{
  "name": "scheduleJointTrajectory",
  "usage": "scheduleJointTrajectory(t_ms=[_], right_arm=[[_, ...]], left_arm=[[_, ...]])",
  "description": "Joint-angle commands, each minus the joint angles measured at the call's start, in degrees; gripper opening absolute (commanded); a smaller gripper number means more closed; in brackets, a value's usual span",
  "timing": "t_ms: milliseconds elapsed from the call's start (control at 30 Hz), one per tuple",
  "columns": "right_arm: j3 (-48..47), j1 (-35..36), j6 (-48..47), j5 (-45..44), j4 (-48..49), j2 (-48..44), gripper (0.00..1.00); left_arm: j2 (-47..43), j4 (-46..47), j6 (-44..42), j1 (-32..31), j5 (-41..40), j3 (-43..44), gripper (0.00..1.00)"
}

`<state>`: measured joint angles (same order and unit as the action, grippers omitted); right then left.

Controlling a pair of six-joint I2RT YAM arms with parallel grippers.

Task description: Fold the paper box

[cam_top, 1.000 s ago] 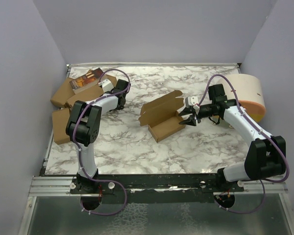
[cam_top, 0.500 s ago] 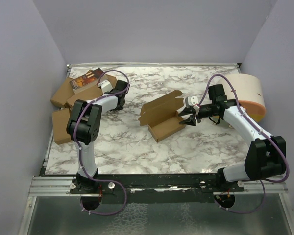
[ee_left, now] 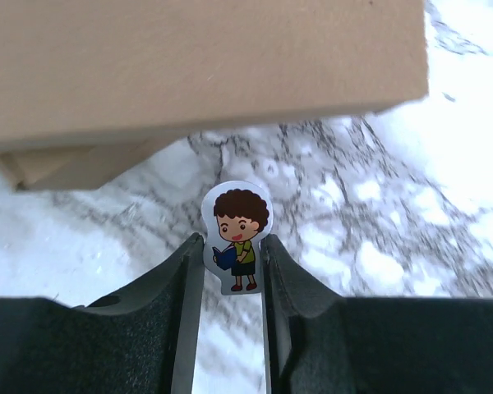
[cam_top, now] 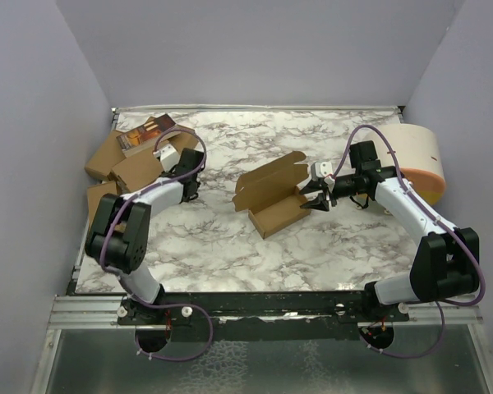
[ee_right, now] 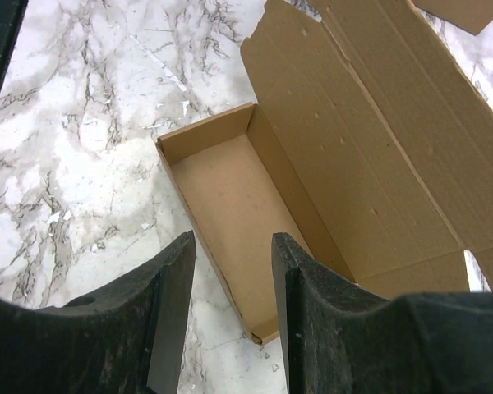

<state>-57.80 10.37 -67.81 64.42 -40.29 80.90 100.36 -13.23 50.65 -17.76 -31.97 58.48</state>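
Looking down from the overhead camera, the paper box (cam_top: 271,197) lies near the middle of the marbled tabletop (cam_top: 222,254), its tray open and its lid flap folded back toward the far side. The right claw (cam_top: 312,203) sits at the tray's right end. Its wrist camera shows more: the jaws stand apart over the box (ee_right: 230,197), with the tray's near corner and one long wall in the gap, nothing clamped.

The left claw (cam_top: 163,153) is at the heap of brown cartons (cam_top: 119,164) on the left edge, and its grip is too small to read from above. Its own camera shows the left claw (ee_left: 230,246) closed on a small sticker (ee_left: 240,222) of a curly-haired child with a blue book, and one carton (ee_left: 189,57) just beyond. A white cylinder with an orange rim (cam_top: 419,152) lies far right.
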Motion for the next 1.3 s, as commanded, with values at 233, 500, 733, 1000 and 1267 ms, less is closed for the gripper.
scheduleJointTrajectory(t_ms=[233, 500, 733, 1000, 1267], right_arm=[[-0.3, -0.5, 1.3, 3.9, -0.3, -0.2, 0.43], [-0.5, -0.6, 3.9, 3.9, 0.8, 0.2, 0.43], [-0.5, -0.8, 4.8, 3.9, 1.2, 0.3, 0.43], [-0.6, -1.4, 6.1, 3.1, 2.1, 0.1, 0.43], [-0.4, -2.1, 7.1, 2.5, 3.1, -0.3, 0.43]], left_arm=[[-35.3, 35.3, -14.9, -0.4, 29.0, -32.9, 0.03], [-50.9, 51.7, -15.0, -0.6, 50.7, -43.9, 0.0], [-50.4, 62.4, -16.4, -5.6, 58.1, -45.2, 0.0], [-41.2, 57.9, -25.4, -18.9, 52.8, -38.6, 0.0], [-29.8, 48.1, -33.2, -27.4, 44.1, -29.4, 0.01]])
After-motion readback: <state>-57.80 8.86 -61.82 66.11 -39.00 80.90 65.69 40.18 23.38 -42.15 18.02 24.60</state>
